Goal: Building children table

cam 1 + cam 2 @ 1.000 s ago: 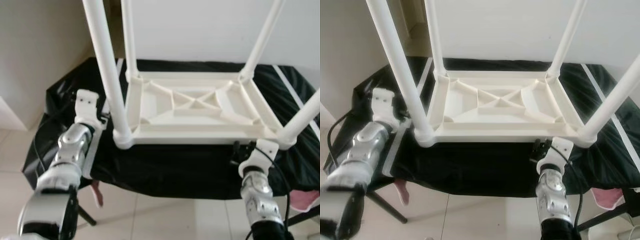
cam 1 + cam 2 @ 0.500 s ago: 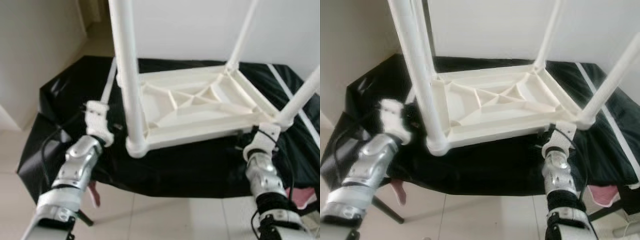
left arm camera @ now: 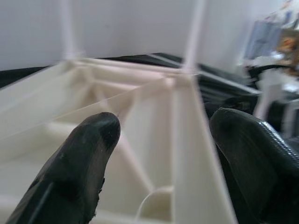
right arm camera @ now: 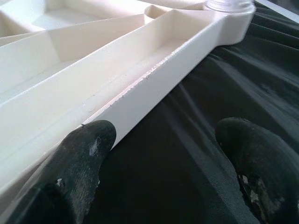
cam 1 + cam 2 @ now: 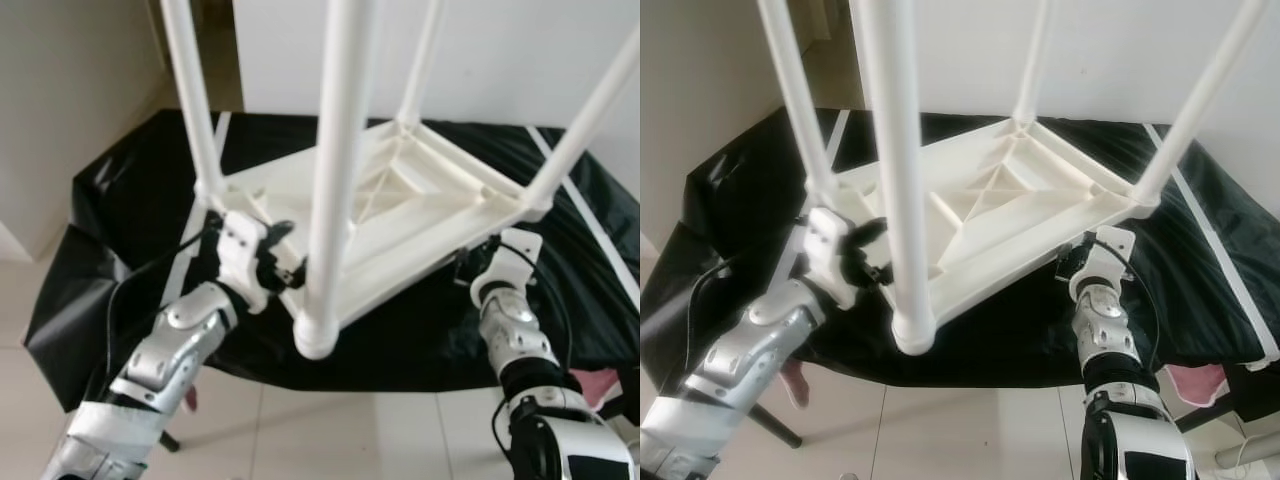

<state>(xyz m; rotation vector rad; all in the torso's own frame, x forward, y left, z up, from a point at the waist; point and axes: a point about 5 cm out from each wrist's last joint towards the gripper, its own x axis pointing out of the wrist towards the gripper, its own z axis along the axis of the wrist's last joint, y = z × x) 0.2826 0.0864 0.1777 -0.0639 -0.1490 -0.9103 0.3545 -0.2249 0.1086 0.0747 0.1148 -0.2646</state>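
We have the white children's table (image 5: 400,215) upside down on the black-draped tabletop (image 5: 120,200), legs up and its frame turned askew, our left gripper (image 5: 275,262) with fingers spread astride the near rim and our right gripper (image 5: 1068,262) open at the adjoining long edge, one finger (image 4: 77,154) touching the rim. Gripped by neither, the frame could slide on the slack cloth or swing its nearest leg (image 5: 335,180) toward us. Leg tops are cut off, and the right fingers are barely visible in the head views.
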